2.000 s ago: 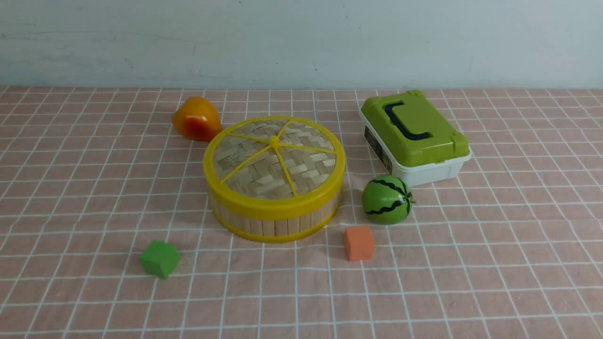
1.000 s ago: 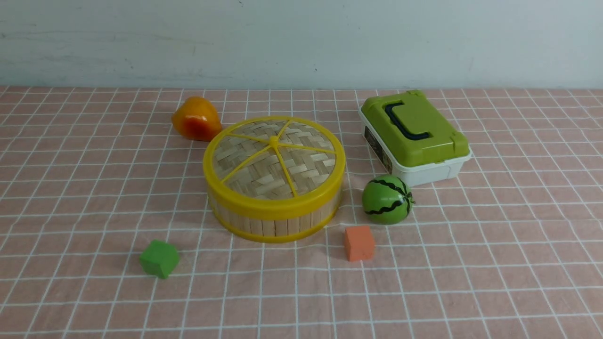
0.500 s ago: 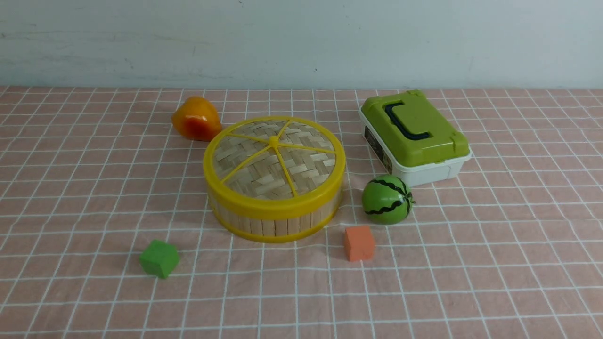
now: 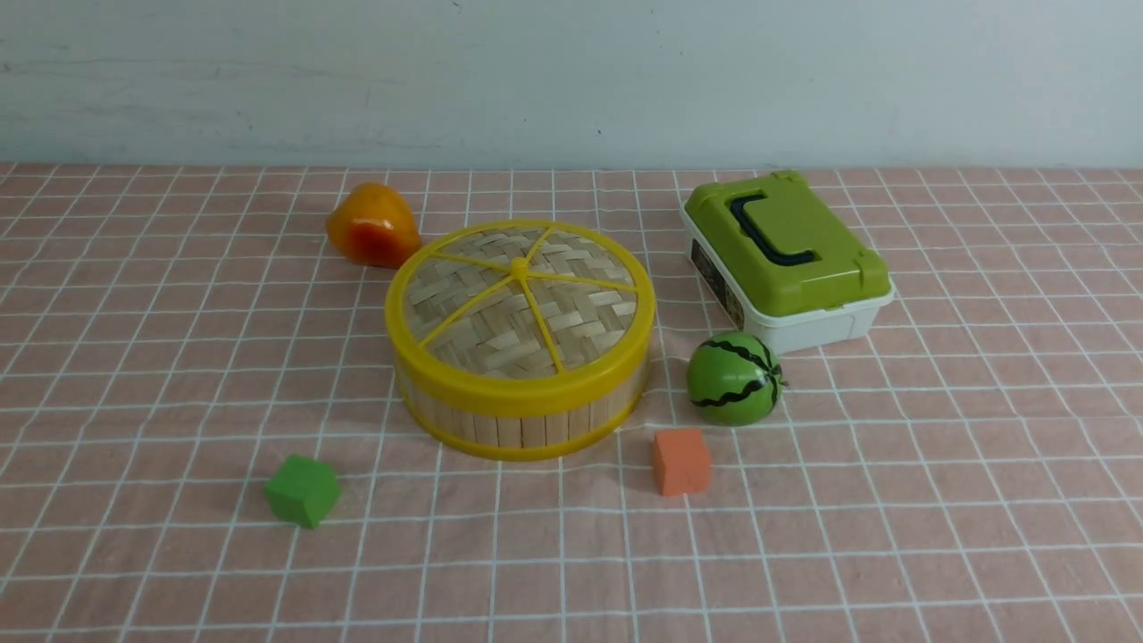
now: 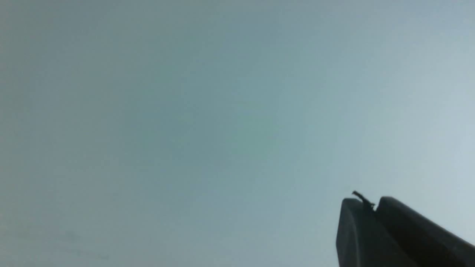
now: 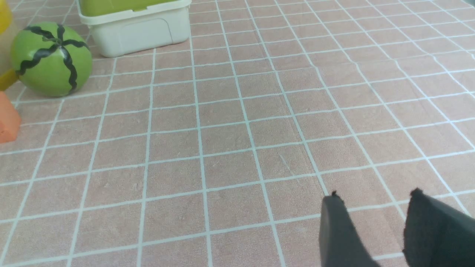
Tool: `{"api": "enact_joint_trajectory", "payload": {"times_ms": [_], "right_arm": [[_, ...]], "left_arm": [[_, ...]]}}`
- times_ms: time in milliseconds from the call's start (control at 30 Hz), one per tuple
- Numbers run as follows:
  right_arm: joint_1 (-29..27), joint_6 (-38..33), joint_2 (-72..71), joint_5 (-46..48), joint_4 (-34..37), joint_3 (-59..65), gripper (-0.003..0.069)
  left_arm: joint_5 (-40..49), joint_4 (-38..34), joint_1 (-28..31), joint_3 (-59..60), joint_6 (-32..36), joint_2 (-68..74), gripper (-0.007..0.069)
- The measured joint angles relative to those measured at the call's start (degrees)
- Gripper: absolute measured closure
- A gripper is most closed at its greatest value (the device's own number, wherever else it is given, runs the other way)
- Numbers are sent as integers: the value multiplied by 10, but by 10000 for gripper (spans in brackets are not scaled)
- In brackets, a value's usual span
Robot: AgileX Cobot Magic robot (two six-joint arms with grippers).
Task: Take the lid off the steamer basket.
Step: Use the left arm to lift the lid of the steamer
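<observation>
The steamer basket (image 4: 522, 427) stands on the pink checked cloth in the middle of the front view. The lid (image 4: 521, 299), woven bamboo with a yellow rim, spokes and centre knob, sits flat on top of it. Neither arm shows in the front view. In the left wrist view my left gripper (image 5: 373, 204) points at a plain grey-blue wall, fingers pressed together, nothing between them. In the right wrist view my right gripper (image 6: 374, 193) hovers open over bare cloth, to the right of the basket and well apart from it, holding nothing.
An orange-yellow toy fruit (image 4: 371, 225) lies behind the basket on the left. A white box with a green lid (image 4: 786, 254) stands at the right rear. A toy watermelon (image 4: 734, 378) and an orange cube (image 4: 680, 461) are by the basket's right front, a green cube (image 4: 303, 490) at its left front.
</observation>
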Motion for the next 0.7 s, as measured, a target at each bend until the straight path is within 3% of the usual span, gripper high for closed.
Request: {"api": "enact_joint_trajectory", "payload": {"times_ms": [167,300,500,700], "right_arm": [[0,0,0,0,0,0,418],[0,0,0,0,0,0,418],[0,0,0,0,0,0,418],[0,0,0,0,0,0,418]], "left_arm": [[-14,-35,0,-38,-16,-1,571],[112,-49,0,-197,16,27,637],[248,-70,0,-346,54,148,637],[422,-130,0,-486,57,359,637]]}}
